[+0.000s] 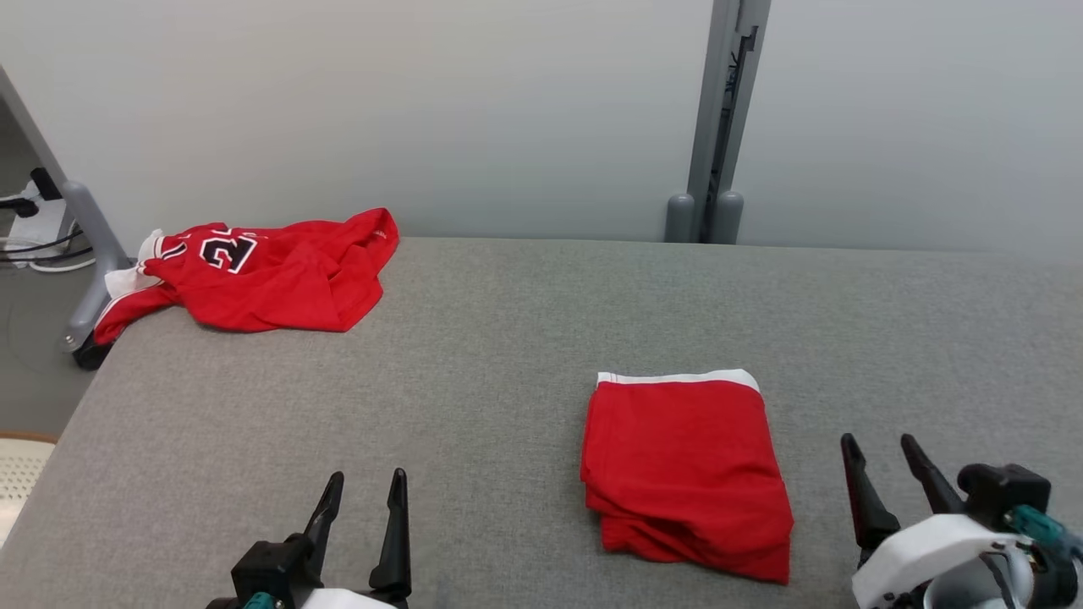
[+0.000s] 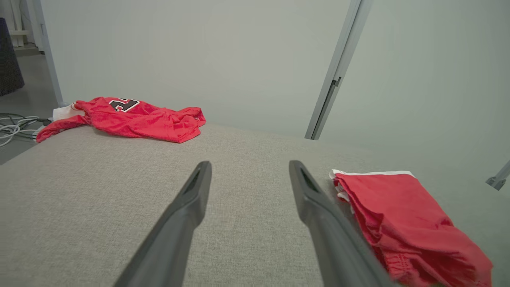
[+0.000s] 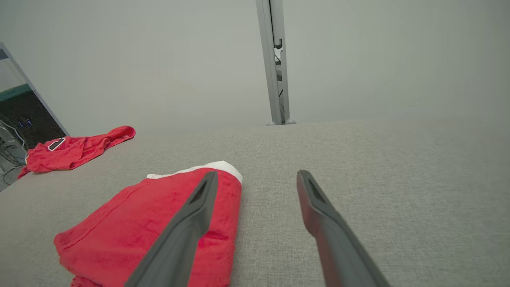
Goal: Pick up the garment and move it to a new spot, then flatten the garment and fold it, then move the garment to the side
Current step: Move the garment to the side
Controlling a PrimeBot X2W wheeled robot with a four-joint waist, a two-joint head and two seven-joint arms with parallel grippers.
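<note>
Red knit cloth, folded into a thick, neat rectangle with a white band along its far edge: the folded garment (image 1: 685, 474) lies flat on the grey woven tabletop (image 1: 474, 381), right of centre and near the front. The crumpled jersey (image 1: 254, 275), also red with black-and-white numerals, sits bunched at the far left corner, one part drooping over the edge. The left gripper (image 1: 367, 476) and right gripper (image 1: 876, 440) hover with fingers spread, grasping nothing.
</note>
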